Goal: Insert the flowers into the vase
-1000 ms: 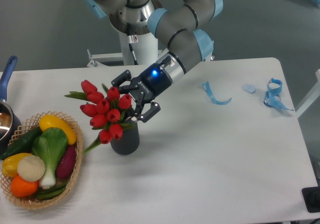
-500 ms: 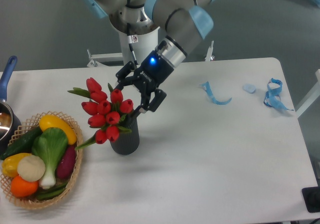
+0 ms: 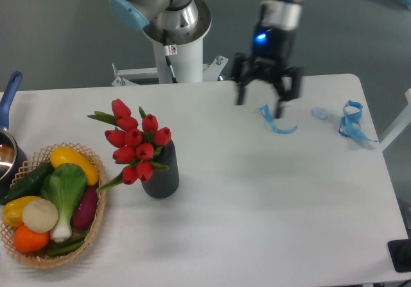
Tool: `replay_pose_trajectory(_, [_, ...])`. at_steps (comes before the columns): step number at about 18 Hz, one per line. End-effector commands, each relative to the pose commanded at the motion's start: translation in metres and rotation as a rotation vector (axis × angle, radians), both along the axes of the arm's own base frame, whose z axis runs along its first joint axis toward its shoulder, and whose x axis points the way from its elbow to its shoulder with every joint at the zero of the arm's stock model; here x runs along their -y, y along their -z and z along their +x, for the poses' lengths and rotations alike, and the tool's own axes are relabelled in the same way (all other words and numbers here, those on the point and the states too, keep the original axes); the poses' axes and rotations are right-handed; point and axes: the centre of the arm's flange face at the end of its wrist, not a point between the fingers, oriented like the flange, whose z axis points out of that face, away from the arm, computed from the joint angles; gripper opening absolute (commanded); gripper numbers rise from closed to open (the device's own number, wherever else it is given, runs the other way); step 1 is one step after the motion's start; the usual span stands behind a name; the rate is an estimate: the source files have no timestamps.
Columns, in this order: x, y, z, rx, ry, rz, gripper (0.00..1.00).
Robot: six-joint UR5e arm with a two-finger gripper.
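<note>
**Flowers in vase, gripper up and clear**

- flowers [image 3: 136, 145]: stems sit in the vase [image 3: 160, 176], bunch leans left, red heads spill over the left rim, one green leaf sticks out low-left toward the basket.
- vase: upright on the white table [image 3: 270, 210], left of centre, just right of the wicker basket [image 3: 38, 252].
- gripper [image 3: 260, 104]: pointing down above the table's far edge, well apart from vase and flowers, to their upper right. Fingers spread wide, nothing between them. Blue light lit on the wrist.
- basket: holds vegetables – yellow pepper, green leafy one, white, orange and purple pieces.
- metal pot with blue handle [image 3: 9, 91] at left edge, partly cut off.
- blue ribbon scraps [image 3: 277, 123] lie just under and right of the gripper; more at far right [image 3: 352, 121].
</note>
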Motion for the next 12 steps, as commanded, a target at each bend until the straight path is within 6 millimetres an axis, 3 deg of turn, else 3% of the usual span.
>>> replay_pose_trajectory(3, [0.008, -0.012, -0.006, -0.067, 0.059, -0.051, 1.00])
replay_pose_trajectory(5, [0.023, -0.023, -0.010, -0.090, 0.073, -0.133, 1.00])
replay_pose_trajectory(9, [0.057, -0.027, -0.020, -0.141, 0.215, -0.308, 1.00])
replay_pose_trajectory(12, [0.060, -0.025, -0.020, -0.138, 0.230, -0.315, 1.00])
